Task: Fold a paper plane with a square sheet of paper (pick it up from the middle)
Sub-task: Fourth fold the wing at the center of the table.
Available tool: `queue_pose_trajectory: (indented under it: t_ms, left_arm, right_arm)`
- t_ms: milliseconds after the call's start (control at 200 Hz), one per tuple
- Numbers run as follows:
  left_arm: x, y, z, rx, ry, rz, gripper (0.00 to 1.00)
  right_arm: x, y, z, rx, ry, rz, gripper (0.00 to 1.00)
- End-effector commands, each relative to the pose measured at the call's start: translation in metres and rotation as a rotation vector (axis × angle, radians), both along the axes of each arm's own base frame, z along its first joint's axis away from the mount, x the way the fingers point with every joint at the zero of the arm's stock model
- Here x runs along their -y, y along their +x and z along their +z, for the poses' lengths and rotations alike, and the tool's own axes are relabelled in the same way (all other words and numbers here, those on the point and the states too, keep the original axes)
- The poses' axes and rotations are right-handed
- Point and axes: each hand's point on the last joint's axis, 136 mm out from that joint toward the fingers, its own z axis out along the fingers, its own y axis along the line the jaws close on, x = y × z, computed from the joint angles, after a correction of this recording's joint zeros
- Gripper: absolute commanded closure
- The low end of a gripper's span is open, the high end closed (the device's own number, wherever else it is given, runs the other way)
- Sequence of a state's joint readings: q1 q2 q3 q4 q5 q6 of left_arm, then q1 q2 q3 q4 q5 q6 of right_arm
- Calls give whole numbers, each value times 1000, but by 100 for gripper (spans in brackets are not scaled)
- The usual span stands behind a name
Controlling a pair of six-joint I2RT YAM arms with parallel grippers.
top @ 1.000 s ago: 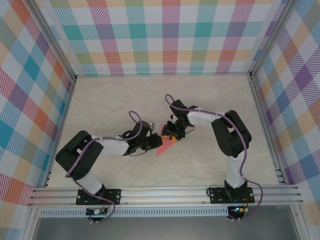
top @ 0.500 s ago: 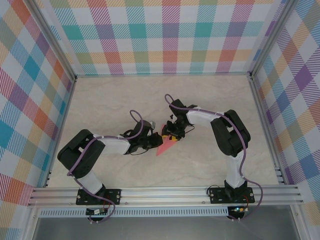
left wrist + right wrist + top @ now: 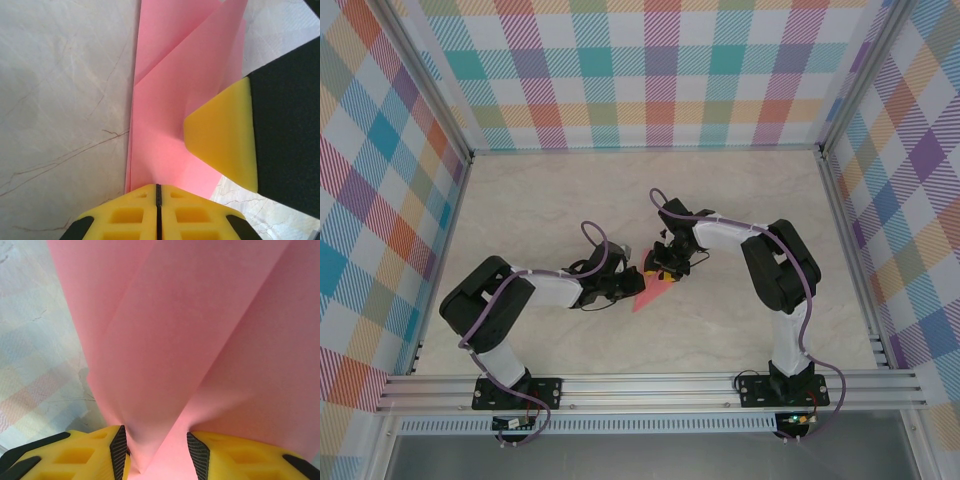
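Observation:
The square sheet of paper [image 3: 650, 296] is folded into a salmon-pink pointed shape at the middle of the table, its tip toward the near edge. My left gripper [image 3: 628, 284] meets it from the left. In the left wrist view its yellow jaws [image 3: 158, 189] are shut together on the paper [image 3: 170, 100]. My right gripper [image 3: 664, 272] stands over the paper's far end. In the right wrist view it [image 3: 156, 452] is open, with a raised fold of the paper [image 3: 190, 330] running down between its pads. One right finger [image 3: 225, 140] presses on the sheet.
The pale marble tabletop [image 3: 550, 210] stretches around the paper. Checked walls [image 3: 660, 70] and aluminium posts [image 3: 845, 200] close in the back and sides. A rail [image 3: 650, 388] with both arm bases runs along the near edge.
The left arm's elbow has crept slightly to the right. Both grippers and the paper stay in nearly the same place.

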State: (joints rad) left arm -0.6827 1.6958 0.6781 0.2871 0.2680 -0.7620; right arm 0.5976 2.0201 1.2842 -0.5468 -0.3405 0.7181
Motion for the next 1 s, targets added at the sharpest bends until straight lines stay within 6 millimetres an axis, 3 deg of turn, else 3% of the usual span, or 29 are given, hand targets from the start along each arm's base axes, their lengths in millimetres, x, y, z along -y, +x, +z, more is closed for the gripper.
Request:
queue_pose_trajectory:
  t_ms: [0,485,610,725,830,910,995]
  left_arm:
    - [-5,5,-6,-7,36,6,92]
    - [-9,0,-16,-38,72,1,92]
    - [-12,-7,-24,-69,92,-14,95]
    - [-15,-13,-31,-96,111,-32,96]
    - [-16,-17,-35,-115,125,-45,97]
    - [-15,-18,-37,-120,129,-53,98]
    - [-16,-19,-39,-128,133,-56,99]
  right_arm:
    - [63,-30,-88,-101,-330,-12,57]
    - [62,-30,-88,-100,-327,-12,59]
    - [44,-13,-53,-7,-223,-7,57]
    - [25,10,4,148,-86,-12,54]
    - [14,18,46,271,25,0,53]
    - [13,17,58,313,67,13,54]
    - [6,11,59,329,125,52,59]
